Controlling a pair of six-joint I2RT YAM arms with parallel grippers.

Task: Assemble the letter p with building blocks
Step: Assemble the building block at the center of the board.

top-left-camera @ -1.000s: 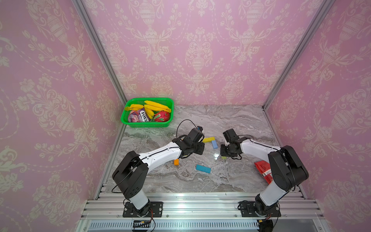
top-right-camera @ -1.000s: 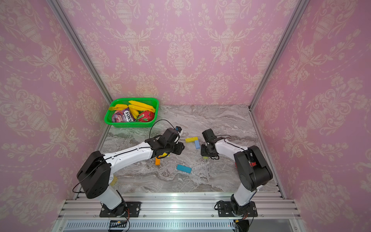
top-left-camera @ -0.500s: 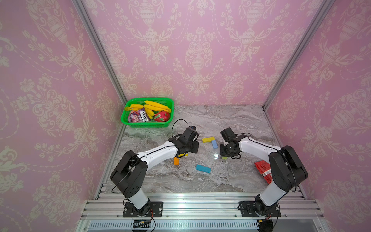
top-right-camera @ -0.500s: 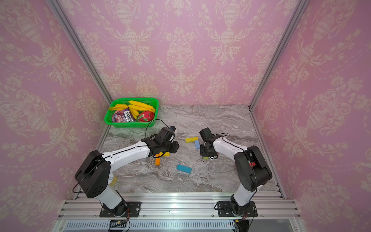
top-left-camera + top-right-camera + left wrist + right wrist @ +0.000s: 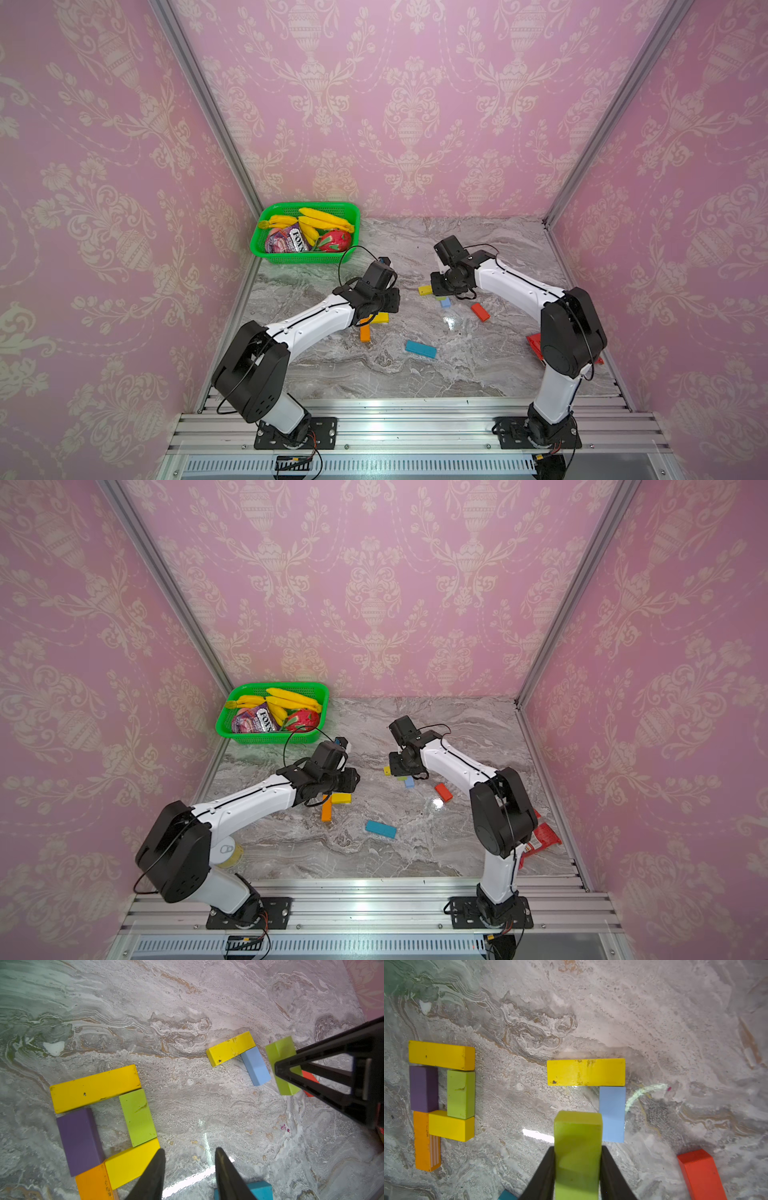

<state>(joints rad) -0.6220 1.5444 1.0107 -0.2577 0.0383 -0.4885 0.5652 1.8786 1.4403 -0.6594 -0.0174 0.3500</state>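
A lime green block is clamped in the right gripper; in a top view a yellow block lies at its 9 o'clock. The left gripper is seen partly open, empty. "FOX'S" is read on a packet in the basket.

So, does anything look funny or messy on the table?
Mostly tidy. A pale streak smears the table beside the light blue block, with a tiny pink speck at its end. A red snack packet lies at the table's edge, partly hidden by the right arm. The right gripper pinches a lime green block.
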